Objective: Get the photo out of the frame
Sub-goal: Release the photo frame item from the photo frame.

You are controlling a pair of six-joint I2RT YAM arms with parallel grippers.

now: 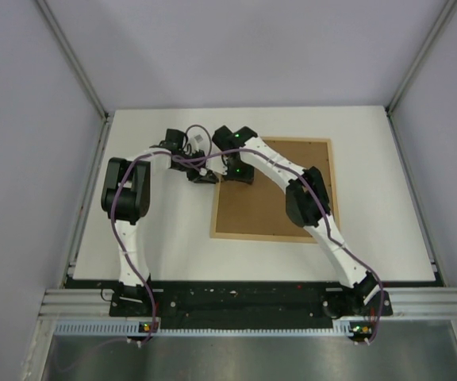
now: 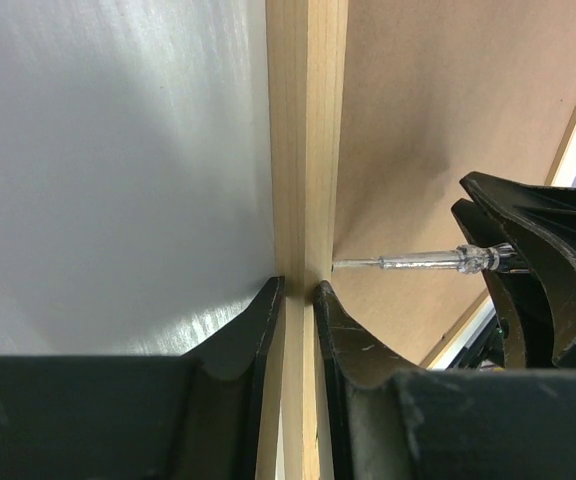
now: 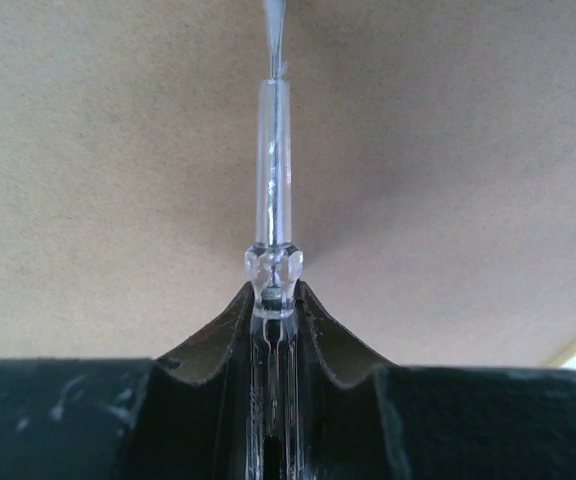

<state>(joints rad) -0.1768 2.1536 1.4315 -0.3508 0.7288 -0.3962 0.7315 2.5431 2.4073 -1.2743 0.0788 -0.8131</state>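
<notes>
The frame (image 1: 270, 213) lies back up, centre-right on the worktop (image 1: 387, 238); the left gripper (image 2: 299, 290) clamps its left rail; the right gripper (image 3: 274, 292) grasps a clear screwdriver (image 3: 274, 160), tip at that rail.

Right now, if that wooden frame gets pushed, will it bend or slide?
Probably stiff: the frame has a solid-looking wood rail where the left gripper pinches it. It could slide, since it seems to lie flat on the smooth white table.

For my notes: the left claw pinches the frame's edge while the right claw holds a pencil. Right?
Not a pencil: the right wrist view shows the right claw holding a clear-handled screwdriver. The left claw does pinch the frame.
</notes>
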